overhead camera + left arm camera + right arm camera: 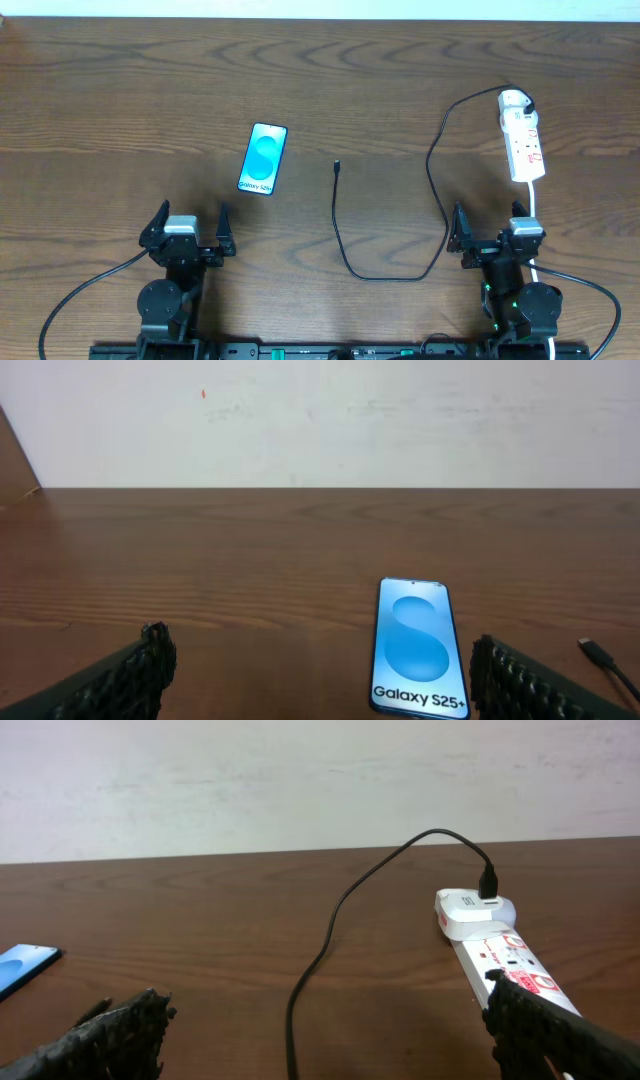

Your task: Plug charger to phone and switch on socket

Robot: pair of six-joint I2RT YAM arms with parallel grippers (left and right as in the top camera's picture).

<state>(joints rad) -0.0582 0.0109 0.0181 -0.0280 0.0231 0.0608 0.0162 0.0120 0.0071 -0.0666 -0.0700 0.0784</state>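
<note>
The phone (264,158) lies flat on the table at centre left, its blue screen up; it also shows in the left wrist view (420,647). The charger cable (436,165) runs from an adapter on the far end of the socket strip (522,136) and loops round to its small black plug (337,166), lying loose right of the phone. The plug tip shows in the left wrist view (594,652). The strip (500,950) and cable (330,930) show in the right wrist view. My left gripper (190,228) is open and empty below the phone. My right gripper (492,231) is open and empty below the strip.
The strip's white cord (534,195) runs down past my right gripper. A pale wall (320,420) stands behind the table's far edge.
</note>
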